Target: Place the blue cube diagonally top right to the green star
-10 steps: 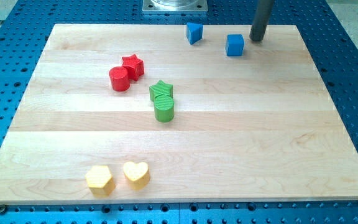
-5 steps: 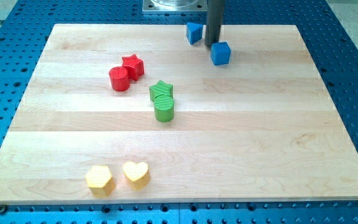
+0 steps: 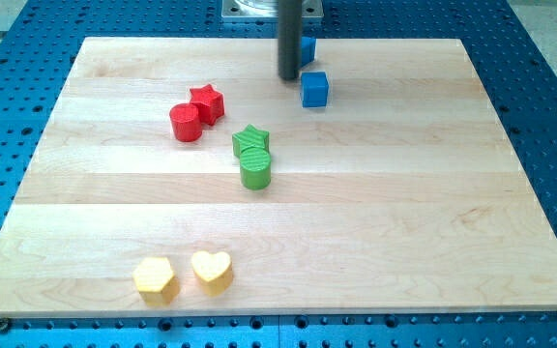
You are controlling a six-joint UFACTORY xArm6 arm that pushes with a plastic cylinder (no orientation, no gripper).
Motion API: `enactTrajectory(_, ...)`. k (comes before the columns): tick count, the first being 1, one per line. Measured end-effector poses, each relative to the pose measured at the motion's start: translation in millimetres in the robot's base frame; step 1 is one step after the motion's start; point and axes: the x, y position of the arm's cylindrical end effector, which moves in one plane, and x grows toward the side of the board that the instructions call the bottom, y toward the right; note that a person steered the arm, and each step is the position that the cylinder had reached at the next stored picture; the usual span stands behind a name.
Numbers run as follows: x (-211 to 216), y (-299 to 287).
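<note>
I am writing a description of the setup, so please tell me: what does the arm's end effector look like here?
Only a straight rod shows, dark grey and round like a smooth cylinder, coming down from the view's top edge. It has no fingers, and no cables or markings can be seen on it. My tip is the plain blunt lower end. Behind it at the top edge is a grey metal plate; the arm itself is out of view.

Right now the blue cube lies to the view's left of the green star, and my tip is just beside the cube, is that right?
Not quite: in the camera view the blue cube lies to the view's upper right of the green star, not its left. My tip is indeed just beside the cube, on its left.
</note>
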Motion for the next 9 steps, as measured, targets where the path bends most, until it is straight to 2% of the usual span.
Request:
enactTrajectory(1,-2,41)
enactTrajectory(3,50,-28)
enactTrajectory(5,48,52)
enactTrajectory(9,41,70)
